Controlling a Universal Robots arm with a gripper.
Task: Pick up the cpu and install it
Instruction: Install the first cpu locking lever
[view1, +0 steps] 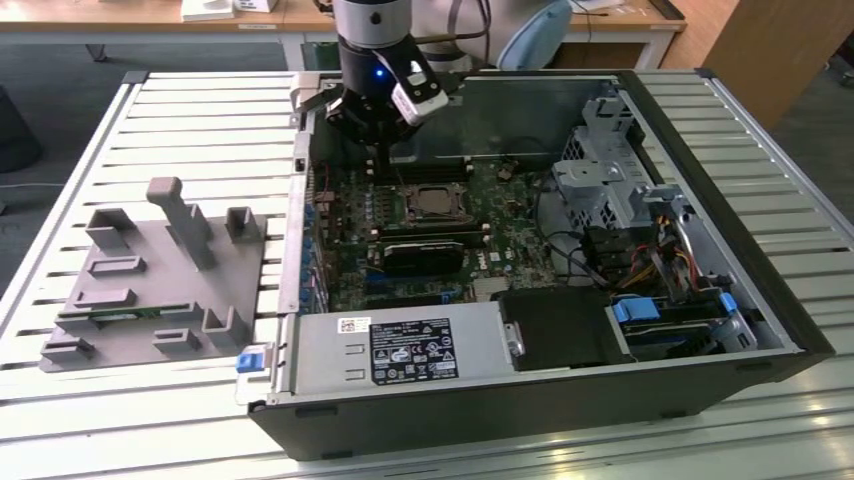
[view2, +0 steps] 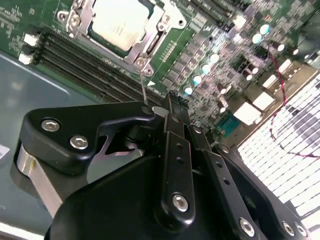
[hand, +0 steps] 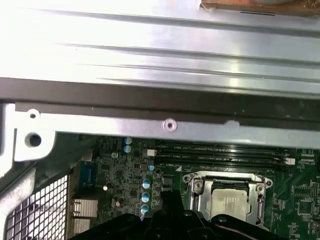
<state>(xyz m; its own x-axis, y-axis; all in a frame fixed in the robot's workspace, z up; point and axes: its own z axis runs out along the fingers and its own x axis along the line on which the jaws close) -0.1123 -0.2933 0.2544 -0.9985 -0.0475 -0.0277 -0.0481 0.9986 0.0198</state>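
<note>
Slatted metal tabletop (view1: 200, 120) carries an open computer case (view1: 747, 300). Fingers (view2: 172, 107) are pressed closed, empty, above the motherboard (view1: 354, 225). Nearby, the cpu (view2: 120, 20) sits in its socket (hand: 227, 202).

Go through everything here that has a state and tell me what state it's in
cpu: seated in its socket
socket frame: around the cpu
computer case: side panel off, lying open
memory slots: empty
gripper: shut, holding nothing, above the motherboard
</note>
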